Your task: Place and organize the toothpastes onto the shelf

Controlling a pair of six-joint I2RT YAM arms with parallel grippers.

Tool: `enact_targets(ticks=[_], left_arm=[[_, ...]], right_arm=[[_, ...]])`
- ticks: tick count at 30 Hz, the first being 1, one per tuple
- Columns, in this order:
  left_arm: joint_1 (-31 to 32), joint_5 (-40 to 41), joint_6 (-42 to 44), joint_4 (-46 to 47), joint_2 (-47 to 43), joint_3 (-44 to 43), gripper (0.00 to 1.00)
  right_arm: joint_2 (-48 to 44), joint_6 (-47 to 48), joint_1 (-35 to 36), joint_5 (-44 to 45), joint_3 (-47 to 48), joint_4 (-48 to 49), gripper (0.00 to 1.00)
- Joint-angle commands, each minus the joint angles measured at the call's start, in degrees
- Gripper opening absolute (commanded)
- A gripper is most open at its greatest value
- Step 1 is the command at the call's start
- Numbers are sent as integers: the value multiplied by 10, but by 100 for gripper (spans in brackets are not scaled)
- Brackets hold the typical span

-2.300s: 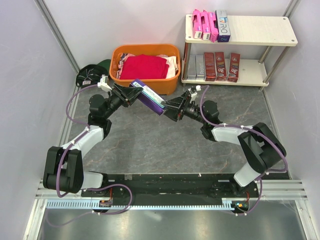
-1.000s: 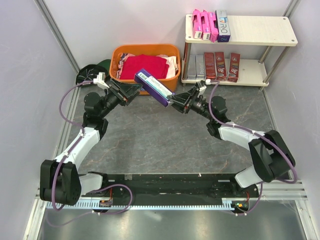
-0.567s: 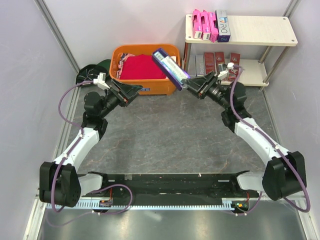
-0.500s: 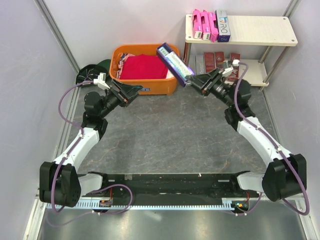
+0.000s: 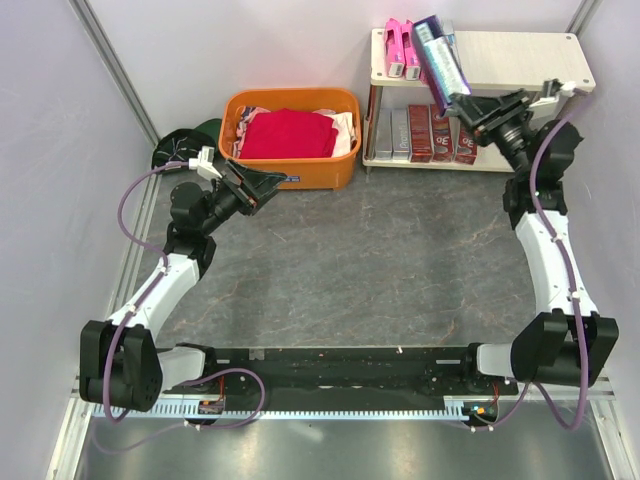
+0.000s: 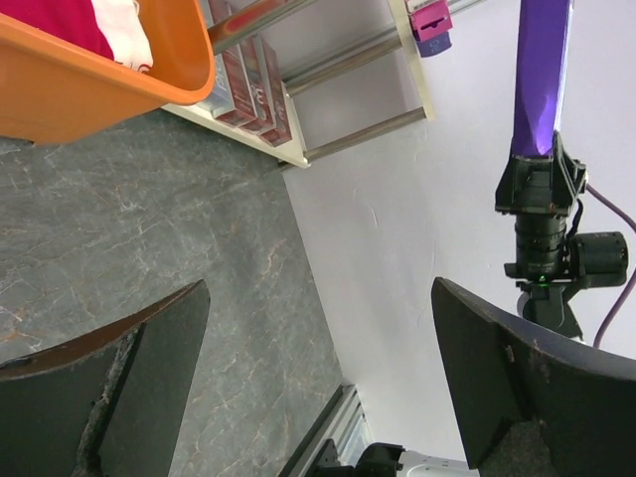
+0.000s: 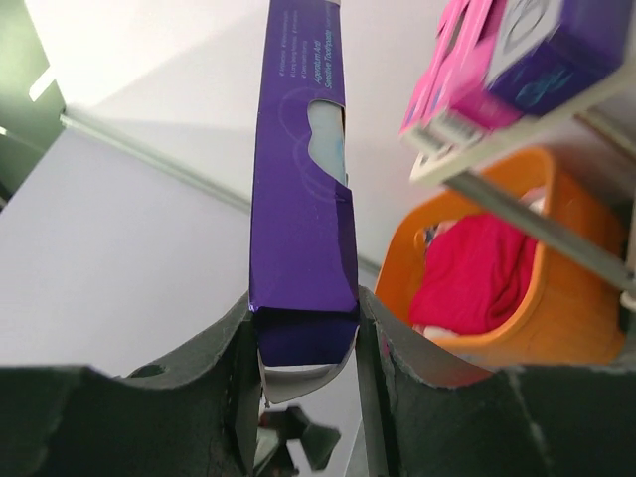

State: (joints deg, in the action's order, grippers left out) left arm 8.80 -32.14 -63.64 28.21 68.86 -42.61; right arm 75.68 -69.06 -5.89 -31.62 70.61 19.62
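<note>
- Purple is what I see first: a dark purple long slim cardboard toothpaste box [image 5: 438,52] is up in the air, its far end over the left part of the top board.
- My right gripper [image 5: 462,103] has both fingers [image 7: 238,358] pressed on the sides of that box's lower end, so it is clamped narrow on the box [image 7: 303,199]. The box sticks straight out from the jaws.
- The two-tier shelf with pale cream wooden boards and thin metal posts [image 5: 520,58] stands at the far right of the table.
- On its top board, at the left end, hot pink boxes [image 5: 405,48] stand upright side by side. Just beside them the right wrist view shows another purple box with a silver end [image 7: 556,50].
- On the lower board, silver-grey boxes [image 5: 390,132] and dark red boxes [image 5: 430,132] stand in a row.
- My left gripper [image 5: 262,183] hangs over the grey marbled tabletop [image 5: 350,260] near the orange plastic basket [image 5: 232,120]. Its fingers [image 6: 129,388] are spread wide with nothing between them.
- A red cloth [image 5: 290,133] lies in the basket.
</note>
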Motion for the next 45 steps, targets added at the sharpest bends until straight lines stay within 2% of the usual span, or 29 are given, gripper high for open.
enact_targets(ticks=[1, 9, 31, 39, 45], left_arm=[[0, -14, 35, -4, 6, -26, 100], [0, -22, 35, -5, 31, -32, 100], [-4, -42, 35, -15, 71, -50, 100], [-4, -48, 34, -17, 74, -49, 100], [-4, -47, 39, -20, 71, -48, 100]], right_arm=[[32, 6, -42, 30, 86, 1, 24], [117, 38, -67, 88, 195, -67, 24], [265, 42, -62, 136, 308, -102, 26], [304, 51, -41, 152, 346, -126, 30], [310, 50, -36, 169, 342, -131, 39]])
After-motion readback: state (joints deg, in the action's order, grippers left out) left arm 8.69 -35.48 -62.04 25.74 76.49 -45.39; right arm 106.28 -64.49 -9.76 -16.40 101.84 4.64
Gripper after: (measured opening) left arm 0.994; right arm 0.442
